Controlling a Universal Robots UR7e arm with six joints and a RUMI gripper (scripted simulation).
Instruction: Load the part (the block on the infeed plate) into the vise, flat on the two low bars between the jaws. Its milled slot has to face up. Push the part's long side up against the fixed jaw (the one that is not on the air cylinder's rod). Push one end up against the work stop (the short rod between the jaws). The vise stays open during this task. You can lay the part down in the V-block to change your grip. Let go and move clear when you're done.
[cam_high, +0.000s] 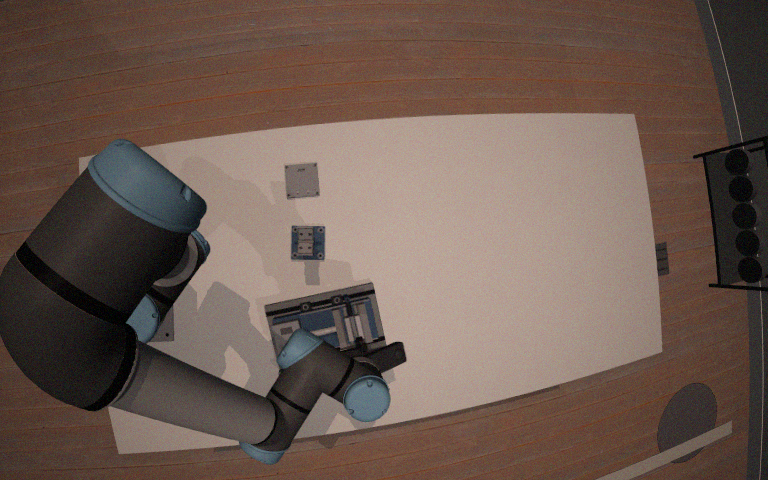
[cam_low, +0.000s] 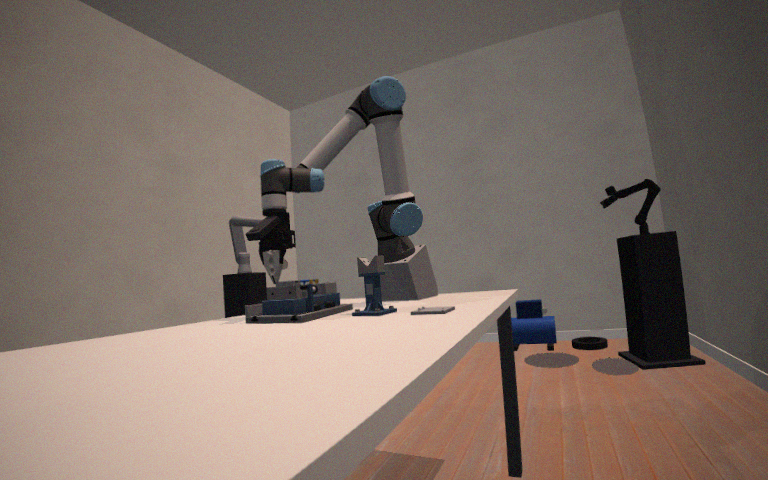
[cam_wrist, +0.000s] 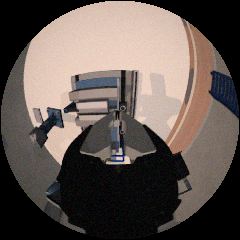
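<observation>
The vise (cam_high: 288, 310) (cam_low: 294, 302) (cam_wrist: 95, 92) stands open on the table in front of the arm's base. A pale block, which looks like the part (cam_high: 354, 326), lies between the jaws, partly hidden by my wrist. I cannot make out its slot. My gripper (cam_low: 275, 277) (cam_wrist: 117, 111) is shut with its fingertips together and nothing between them. It points down just above the vise's near end. The infeed plate (cam_high: 301, 181) (cam_low: 432, 309) is bare. The V-block (cam_high: 308, 242) (cam_low: 370, 283) (cam_wrist: 50, 119) holds nothing.
The arm's base block (cam_low: 410, 274) stands behind the V-block. A black box (cam_low: 243, 293) with a grey pipe stands behind the vise. A black rack (cam_high: 736, 217) and a dark pedestal (cam_low: 651, 294) stand off the table on the floor.
</observation>
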